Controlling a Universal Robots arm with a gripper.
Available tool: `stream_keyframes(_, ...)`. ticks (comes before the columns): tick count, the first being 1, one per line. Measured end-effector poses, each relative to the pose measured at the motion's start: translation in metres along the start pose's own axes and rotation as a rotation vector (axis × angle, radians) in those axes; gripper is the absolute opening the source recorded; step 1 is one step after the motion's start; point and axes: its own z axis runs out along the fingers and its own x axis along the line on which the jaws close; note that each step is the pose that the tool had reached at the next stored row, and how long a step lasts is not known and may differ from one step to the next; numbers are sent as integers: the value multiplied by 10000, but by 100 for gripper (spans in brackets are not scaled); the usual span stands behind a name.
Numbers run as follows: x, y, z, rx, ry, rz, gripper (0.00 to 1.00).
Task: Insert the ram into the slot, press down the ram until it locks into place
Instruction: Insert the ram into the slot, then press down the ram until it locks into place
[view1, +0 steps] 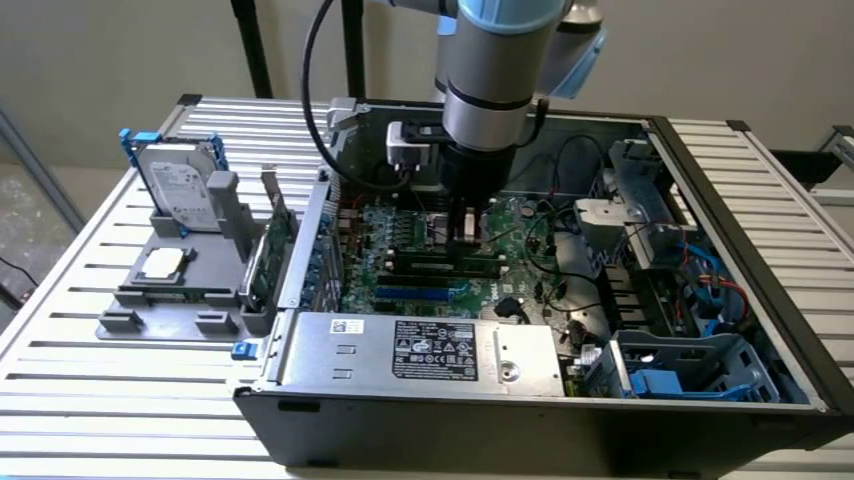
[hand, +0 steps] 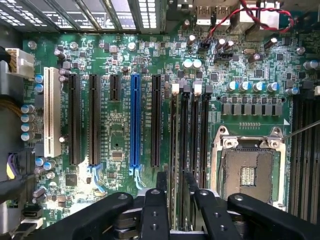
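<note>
Gray tray (view1: 140, 297) holds hard drive (view1: 180, 190) and processor (view1: 163, 263); open PC case (view1: 534, 425) holds motherboard (view1: 394, 225); ram (view1: 447, 262) lies along slot (view1: 398, 270) mid-board, gripper (view1: 467, 232) right above it, jaws spread, pinching nothing visible

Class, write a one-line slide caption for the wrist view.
Gripper above the black memory slots, between the blue socket and the CPU socket on the motherboard.

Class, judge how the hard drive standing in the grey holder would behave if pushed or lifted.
The hard drive looks like a rigid metal box, so probably stiff and heavy for its size. Standing upright in the grey holder, it might tip if pushed sideways.
</note>
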Motion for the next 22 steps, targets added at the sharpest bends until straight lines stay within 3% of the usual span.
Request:
stream_keyframes(1,0,7,-15,-2,0,0,26)
stream_keyframes(4,0,26,-46,-6,1,1,11)
stream_keyframes(22,0,30,-47,-7,5,-3,11)
